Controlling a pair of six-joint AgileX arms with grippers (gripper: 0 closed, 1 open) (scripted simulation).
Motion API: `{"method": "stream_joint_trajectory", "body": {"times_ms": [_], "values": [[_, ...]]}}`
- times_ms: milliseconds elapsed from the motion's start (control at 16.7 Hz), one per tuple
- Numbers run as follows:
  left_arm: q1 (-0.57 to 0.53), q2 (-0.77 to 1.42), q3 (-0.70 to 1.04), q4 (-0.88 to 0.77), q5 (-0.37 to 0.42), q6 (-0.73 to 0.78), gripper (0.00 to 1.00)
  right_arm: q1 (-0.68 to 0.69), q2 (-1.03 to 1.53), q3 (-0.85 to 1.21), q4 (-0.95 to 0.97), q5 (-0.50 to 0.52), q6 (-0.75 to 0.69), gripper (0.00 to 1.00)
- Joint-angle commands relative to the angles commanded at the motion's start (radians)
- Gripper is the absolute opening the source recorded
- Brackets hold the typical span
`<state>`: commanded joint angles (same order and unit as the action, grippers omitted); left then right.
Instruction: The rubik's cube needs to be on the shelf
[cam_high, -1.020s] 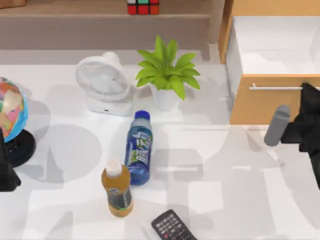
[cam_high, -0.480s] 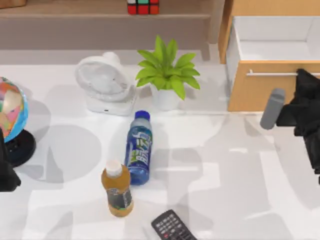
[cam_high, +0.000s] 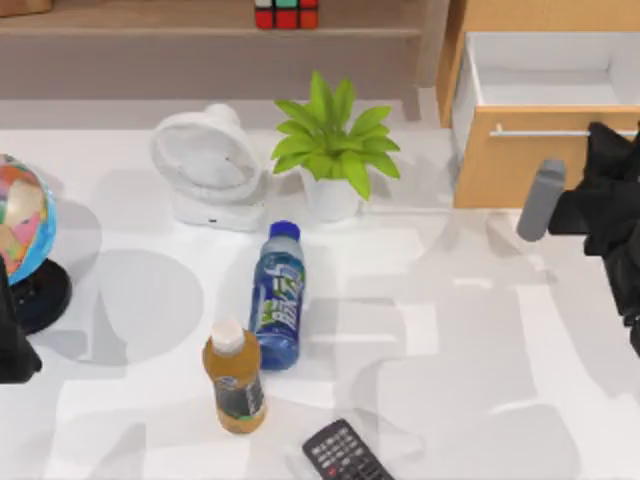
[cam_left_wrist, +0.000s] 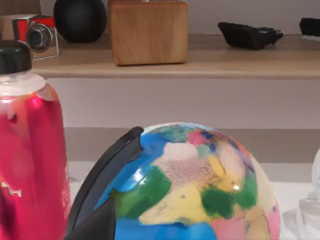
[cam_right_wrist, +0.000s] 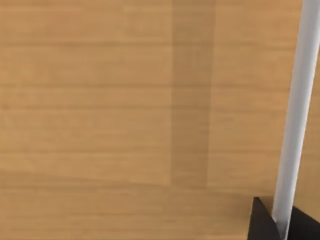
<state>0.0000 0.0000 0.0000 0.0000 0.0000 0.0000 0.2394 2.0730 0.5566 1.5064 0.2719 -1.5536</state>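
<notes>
The rubik's cube (cam_high: 286, 14) rests on the shelf (cam_high: 150, 18), at the table's far edge near the middle. Far to its right, my right gripper (cam_high: 606, 136) is at the silver handle (cam_high: 540, 131) of the light-wood drawer (cam_high: 520, 172). In the right wrist view the handle bar (cam_right_wrist: 295, 115) runs between two dark fingertips (cam_right_wrist: 264, 225), against the wooden drawer front (cam_right_wrist: 125, 100). My left arm (cam_high: 12, 345) stays parked at the table's left edge beside the globe (cam_high: 25, 225).
A white fan (cam_high: 208, 165), a potted plant (cam_high: 330, 150), a lying blue bottle (cam_high: 278, 295), an upright amber bottle (cam_high: 233, 378) and a remote (cam_high: 345, 455) occupy the table's middle. In the left wrist view, a red bottle (cam_left_wrist: 30, 150) stands beside the globe (cam_left_wrist: 195, 185).
My right gripper has moved toward the far edge with the handle, and the drawer has slid further into its cabinet. The left arm and the cube have not moved.
</notes>
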Motion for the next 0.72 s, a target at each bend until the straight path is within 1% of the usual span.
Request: {"method": "stream_joint_trajectory", "body": {"times_ms": [300,720], "values": [[0.0,0.0,0.0,0.0,0.0,0.0,1.0,-0.002,0.007,0.035,-0.015,-0.004,0.004,0.0],[0.0,0.0,0.0,0.0,0.0,0.0,1.0,-0.025,0.067,0.171,-0.1,-0.029,-0.002,0.0]]}}
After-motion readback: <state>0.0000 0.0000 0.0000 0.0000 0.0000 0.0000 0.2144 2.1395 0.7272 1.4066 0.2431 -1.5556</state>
